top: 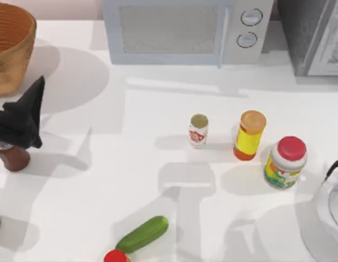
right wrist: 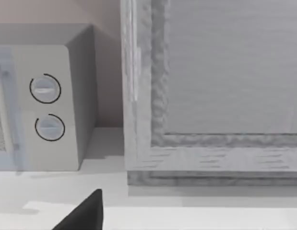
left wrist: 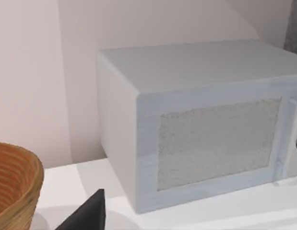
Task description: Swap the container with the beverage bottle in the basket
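Though partly covered from above, beverage bottle (top: 15, 158) located upright at the table's left edge, outside and in front of the basket (top: 13, 52), which occupies the back left corner. Found left gripper (top: 18, 117) directly over the bottle's upper part; cannot tell whether gripping or released. Noted right arm (top: 327, 210) out of the top view, grip state likewise not determinable.

Located container (top: 199, 130) upright near the table's centre, well apart from the basket, just beside a yellow tube (top: 249, 135).

Handling, judged: container rigid, light, smooth-sided, easily toppled; best taken across the side wall at mid-height. Bottle stiff, probably heavier, slippery; best taken at the body, not the narrow neck.

Counted: one container, one bottle, one basket, one yellow tube, one red-lidded jar (top: 286, 162), one cucumber (top: 142, 234), one microwave (top: 185, 30).
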You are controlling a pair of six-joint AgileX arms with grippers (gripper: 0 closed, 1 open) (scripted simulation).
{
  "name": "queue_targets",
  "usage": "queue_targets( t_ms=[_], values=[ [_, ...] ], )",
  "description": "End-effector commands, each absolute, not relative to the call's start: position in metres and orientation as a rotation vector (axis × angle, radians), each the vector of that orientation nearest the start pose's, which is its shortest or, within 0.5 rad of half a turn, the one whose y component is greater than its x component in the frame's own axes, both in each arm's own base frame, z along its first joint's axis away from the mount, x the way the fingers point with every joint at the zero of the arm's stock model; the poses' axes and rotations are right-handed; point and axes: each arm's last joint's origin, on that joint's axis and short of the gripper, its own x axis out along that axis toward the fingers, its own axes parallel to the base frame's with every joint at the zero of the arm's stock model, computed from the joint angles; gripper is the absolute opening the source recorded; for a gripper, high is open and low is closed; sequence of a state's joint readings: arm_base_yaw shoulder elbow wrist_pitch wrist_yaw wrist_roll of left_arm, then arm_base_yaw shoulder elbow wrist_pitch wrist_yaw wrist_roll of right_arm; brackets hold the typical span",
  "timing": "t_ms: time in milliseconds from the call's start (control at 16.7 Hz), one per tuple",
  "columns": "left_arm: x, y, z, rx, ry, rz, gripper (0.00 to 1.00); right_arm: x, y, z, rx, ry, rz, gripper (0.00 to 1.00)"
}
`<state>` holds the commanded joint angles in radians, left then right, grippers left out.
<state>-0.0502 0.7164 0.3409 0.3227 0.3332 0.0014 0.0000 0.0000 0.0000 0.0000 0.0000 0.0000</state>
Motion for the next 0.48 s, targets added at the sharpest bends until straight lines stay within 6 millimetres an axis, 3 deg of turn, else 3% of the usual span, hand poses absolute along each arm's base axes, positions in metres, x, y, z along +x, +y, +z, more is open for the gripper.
queue_targets(
  t_ms=[240, 480],
  values=[
    [0.124, -0.008, 0.199, -0.009, 0.021, -0.170, 1.00, 0.106, -0.001, 0.160, 0.000, 0.000, 0.000, 1.00],
    [0.108, -0.003, 0.169, -0.003, 0.007, -0.039, 1.00, 0.106, -0.001, 0.160, 0.000, 0.000, 0.000, 1.00]
  ],
)
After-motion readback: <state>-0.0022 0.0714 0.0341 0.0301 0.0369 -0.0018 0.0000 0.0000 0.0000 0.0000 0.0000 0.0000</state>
